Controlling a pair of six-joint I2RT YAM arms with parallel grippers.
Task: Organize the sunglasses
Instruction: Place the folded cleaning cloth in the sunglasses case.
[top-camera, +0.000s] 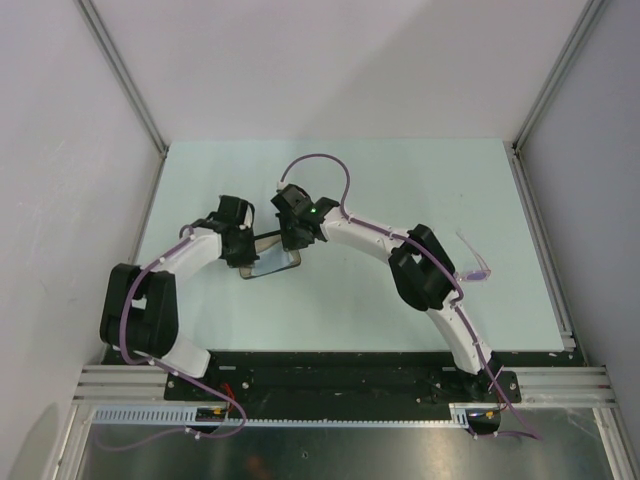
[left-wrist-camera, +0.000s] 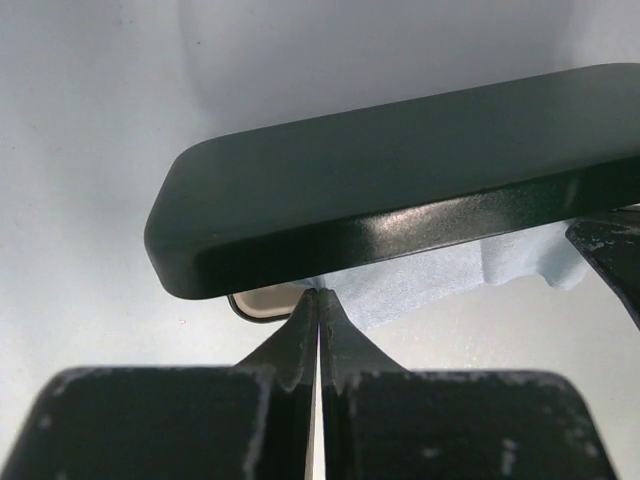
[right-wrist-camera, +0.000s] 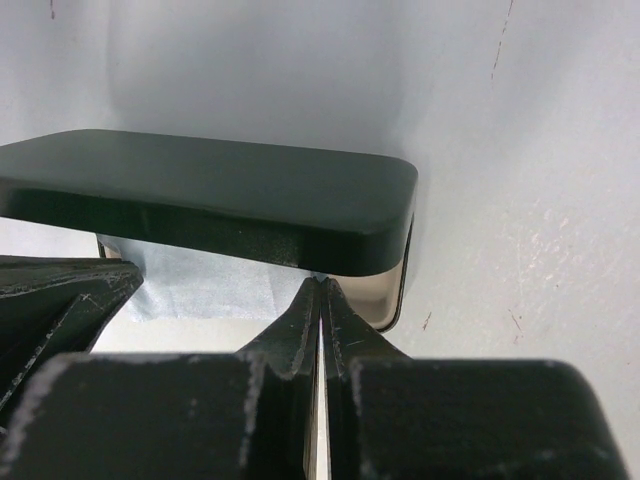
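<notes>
The sunglasses, thin pink-purple frame with pale lenses, lie on the table at the right, beside the right arm's elbow and away from both grippers. A black case sits left of centre, its lid raised over a pale blue cloth and a beige-lined base. My left gripper is shut, tips under the lid's front edge where the cloth ends. My right gripper is shut at the lid's opposite end, tips against the cloth. Whether either pinches cloth I cannot tell.
Both arms bend inward over the table and meet at the case. Aluminium frame posts and white walls enclose the table on three sides. A purple cable loops above the right wrist.
</notes>
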